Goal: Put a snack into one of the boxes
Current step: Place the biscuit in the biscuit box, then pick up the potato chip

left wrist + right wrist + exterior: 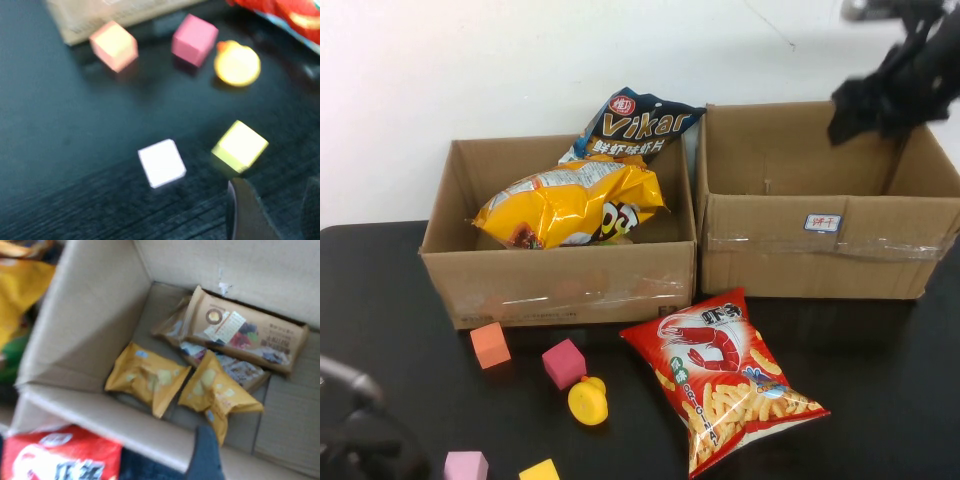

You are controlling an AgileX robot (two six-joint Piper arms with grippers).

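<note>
Two open cardboard boxes stand side by side at the far edge of a black worktop (880, 380). The left box (560, 285) holds a yellow snack bag (570, 205) with a dark blue Vikar bag (638, 125) propped behind it. The right box (825, 215) contains two small yellow packets (145, 377) and two long brown packets (240, 330), seen from the right wrist camera.

A red shrimp-snack bag (725, 375) lies flat on the worktop just in front of the boxes, near the gap between them, untouched by either arm. To its left sit an orange block (490, 344), a magenta block (563, 362) and a yellow toy duck (588, 400); nearer still lie a pale pink block (466, 466) and a yellow block (539, 470).

The right tool (870, 105) hangs above the right box's far right corner, carrying nothing visible; it is most of the way open. The left tool (270, 210) hangs well above the worktop at the near left corner, close to the yellow block, about a third open.
</note>
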